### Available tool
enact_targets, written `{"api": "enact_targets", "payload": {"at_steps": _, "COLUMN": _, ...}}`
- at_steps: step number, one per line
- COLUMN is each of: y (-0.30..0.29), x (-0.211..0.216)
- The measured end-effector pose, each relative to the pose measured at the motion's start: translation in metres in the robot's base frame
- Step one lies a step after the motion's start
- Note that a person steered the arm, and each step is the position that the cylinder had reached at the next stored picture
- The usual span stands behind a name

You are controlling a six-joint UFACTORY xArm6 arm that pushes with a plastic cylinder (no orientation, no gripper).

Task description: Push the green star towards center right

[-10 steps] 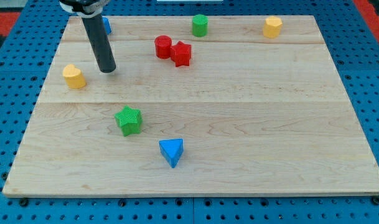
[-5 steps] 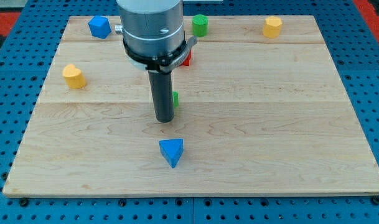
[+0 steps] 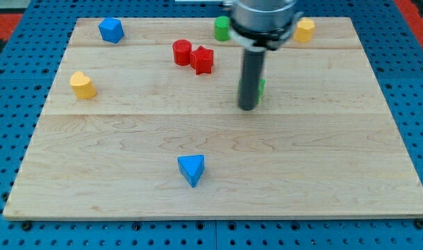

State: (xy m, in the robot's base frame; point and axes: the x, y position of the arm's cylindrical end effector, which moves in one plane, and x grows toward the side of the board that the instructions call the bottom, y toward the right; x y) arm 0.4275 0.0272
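The green star (image 3: 261, 87) is almost wholly hidden behind my rod; only a thin green sliver shows at the rod's right side, a little right of the board's middle. My tip (image 3: 248, 107) rests on the board right against the star's left, lower side.
On the wooden board (image 3: 322, 173): a blue triangle (image 3: 192, 169) at the bottom middle, a red cylinder (image 3: 182, 52) and red star (image 3: 202, 60) at the upper middle, a green cylinder (image 3: 221, 28) and a yellow block (image 3: 304, 30) at the top, a blue block (image 3: 110, 30) at the top left, a yellow block (image 3: 82, 85) at the left.
My tip has swept from the upper left down and then right across the board. The green star has gone with it, from the lower left to right of the middle.
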Motion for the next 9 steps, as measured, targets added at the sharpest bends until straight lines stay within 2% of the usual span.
{"api": "enact_targets", "payload": {"at_steps": 1, "y": -0.059, "x": -0.011}}
{"api": "enact_targets", "payload": {"at_steps": 3, "y": 0.043, "x": -0.053}}
{"api": "enact_targets", "payload": {"at_steps": 4, "y": 0.055, "x": -0.037}}
{"api": "enact_targets", "payload": {"at_steps": 5, "y": 0.016, "x": -0.016}}
{"api": "enact_targets", "payload": {"at_steps": 7, "y": 0.116, "x": -0.005}}
{"api": "enact_targets", "payload": {"at_steps": 8, "y": 0.132, "x": 0.004}}
{"api": "enact_targets", "payload": {"at_steps": 9, "y": 0.127, "x": 0.033}}
